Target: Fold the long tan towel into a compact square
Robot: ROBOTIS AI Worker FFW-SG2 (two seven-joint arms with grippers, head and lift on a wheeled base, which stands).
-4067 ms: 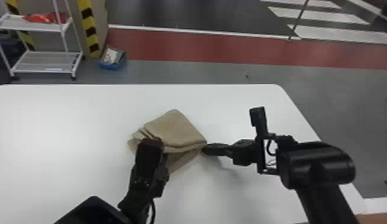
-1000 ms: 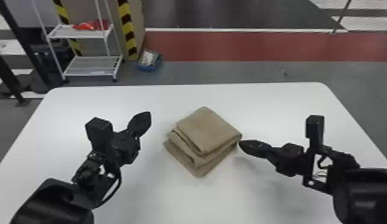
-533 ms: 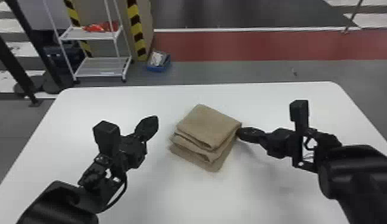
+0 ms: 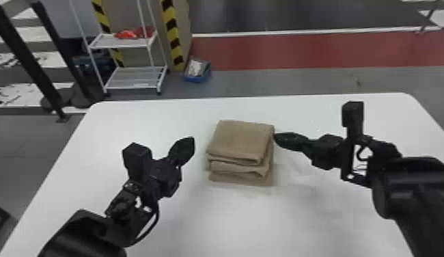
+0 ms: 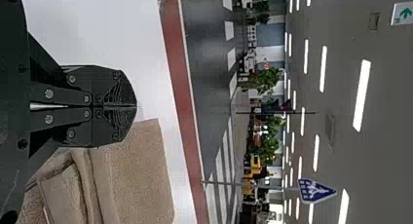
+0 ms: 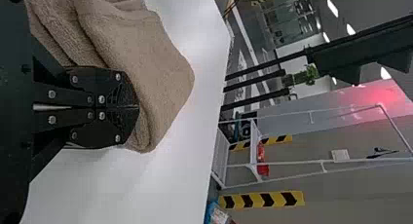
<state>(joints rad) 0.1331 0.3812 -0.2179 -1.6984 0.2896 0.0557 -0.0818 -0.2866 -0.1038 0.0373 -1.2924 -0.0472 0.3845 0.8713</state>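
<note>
- Floor (image 4: 300,82): gray, w/ a wide red strip (image 4: 317,51) running across behind the work area.
- Surface (image 4: 156,119): white, rounded far corners, carries the towel approx. mid-width.
- Wire rack (image 4: 122,42): white, two shelves in view, on the floor beyond the surface's far L side, next to yellow/blk striped tape (image 4: 173,34).
- R arm (image 4: 412,188): blk, comes in from the R side, reaches over the surface toward the towel.
- L arm (image 4: 84,235): blk, comes in from bottom L, angled up over the surface.
- Tan towel (image 4: 241,140): on the surface between the two grippers, folded to a thick, approx. square stack; lower layers stick out on the near side, edges a bit uneven.
- R gripper (image 4: 276,136): at the towel's R edge, nr the far R corner; fingers narrow, tips together. Can't tell if they touch the cloth.
- L gripper (image 4: 191,140): L of the towel, apart from it; fingers narrow too, tips together.
- Blue bin (image 4: 196,79): on the floor behind the surface, R of the rack, w/ pale stuff in it.
- Red item (image 4: 125,34): on the rack's upper shelf.
</note>
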